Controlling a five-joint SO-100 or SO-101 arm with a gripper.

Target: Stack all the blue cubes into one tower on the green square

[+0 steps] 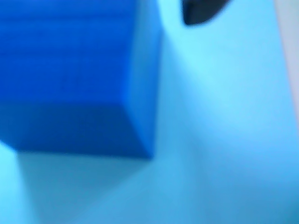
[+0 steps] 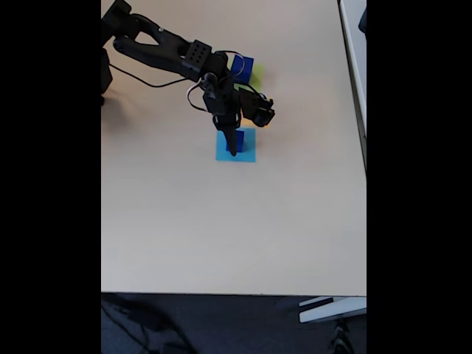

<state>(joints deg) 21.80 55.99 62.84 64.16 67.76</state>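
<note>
We find one blue cube (image 1: 70, 79) resting on the light-blue square (image 2: 245, 153) near the middle of the table (image 2: 221, 221). The gripper (image 2: 233, 150) hangs directly over it; its fingers are well parted. A larger blue cube (image 2: 243, 68) sits on the green square (image 2: 256, 72), well apart toward the table's far edge.

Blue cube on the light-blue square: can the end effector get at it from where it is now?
Probably yes. In the fixed view the end effector hangs right at the blue cube on the light-blue square, and nothing stands between them. Its jaws are open.
</note>
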